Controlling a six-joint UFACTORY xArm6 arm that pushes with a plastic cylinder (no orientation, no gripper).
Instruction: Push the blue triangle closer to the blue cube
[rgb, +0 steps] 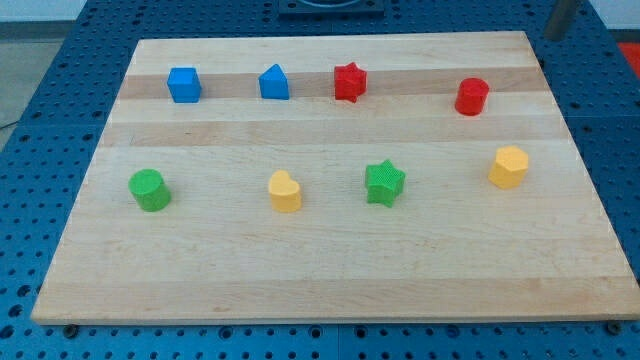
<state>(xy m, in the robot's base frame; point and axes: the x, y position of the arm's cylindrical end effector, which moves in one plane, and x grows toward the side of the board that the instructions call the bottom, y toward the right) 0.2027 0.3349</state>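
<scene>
The blue cube (184, 85) sits near the board's top left. The blue triangle (274, 82) stands to its right in the same row, a clear gap between them. A dark rod shows at the view's top right corner, and my tip (553, 38) is just off the board's far right corner, far from both blue blocks. Nothing touches either block.
A red star (350, 81) stands just right of the blue triangle, with a red cylinder (471, 96) further right. The lower row holds a green cylinder (149, 190), a yellow heart (285, 191), a green star (384, 183) and a yellow hexagon (509, 167). The wooden board (320, 270) lies on a blue pegboard.
</scene>
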